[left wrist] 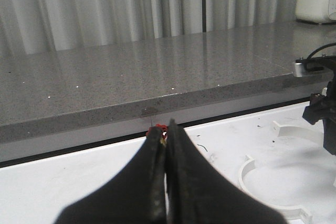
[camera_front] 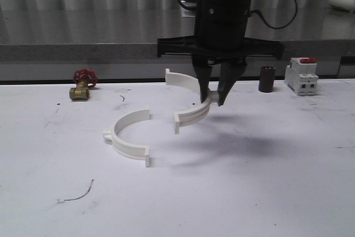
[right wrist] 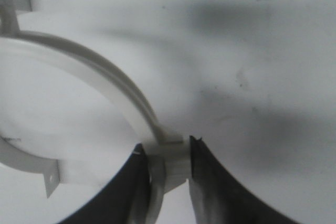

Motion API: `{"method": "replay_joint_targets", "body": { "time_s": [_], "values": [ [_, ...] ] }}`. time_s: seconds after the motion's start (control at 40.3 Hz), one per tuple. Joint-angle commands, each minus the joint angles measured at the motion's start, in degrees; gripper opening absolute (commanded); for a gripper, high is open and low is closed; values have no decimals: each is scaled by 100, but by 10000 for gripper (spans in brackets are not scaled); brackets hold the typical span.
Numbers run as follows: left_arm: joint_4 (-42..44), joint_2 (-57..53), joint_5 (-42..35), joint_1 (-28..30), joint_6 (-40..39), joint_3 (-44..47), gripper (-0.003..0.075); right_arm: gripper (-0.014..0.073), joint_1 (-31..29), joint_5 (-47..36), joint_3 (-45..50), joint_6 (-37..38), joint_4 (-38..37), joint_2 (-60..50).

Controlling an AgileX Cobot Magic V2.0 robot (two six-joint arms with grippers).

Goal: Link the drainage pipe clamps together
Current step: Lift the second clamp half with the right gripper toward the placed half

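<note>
— White plastic semicircular clamp halves, where are they?
— One white half-ring (camera_front: 128, 136) lies flat on the white table (camera_front: 249, 192), its open side toward the right. The other white half-ring (camera_front: 191, 99) is held in the air above the table, to the right of it, tilted, its far tab raised, gap between the two.
— Who has the second one?
— The right gripper (camera_front: 214, 97) comes down from above and its black fingers (right wrist: 210, 182) pinch the small outer lug (right wrist: 173, 163) at the middle of the arc.
— And the left gripper (left wrist: 167, 129)?
— Its fingers are pressed together with nothing between them, seen in its wrist view above the table near the grey stone ledge (left wrist: 131, 87).
— Anything else?
— A brass valve with a red handwheel (camera_front: 82, 84) at far left, a dark cylinder (camera_front: 267, 79) and a white breaker with a red top (camera_front: 301, 75) at far right, well apart from the halves.
</note>
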Motion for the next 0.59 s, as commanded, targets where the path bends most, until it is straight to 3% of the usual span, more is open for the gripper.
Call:
{"method": "replay_joint_targets", "body": {
  "time_s": [0.0, 0.57],
  "values": [
    [9, 52, -482, 11, 1, -162, -20, 160, -6, -308, -190, 52, -30, -165],
    [9, 52, -482, 11, 1, -162, -20, 160, -6, -937, -190, 52, 251, 329]
  ]
}}
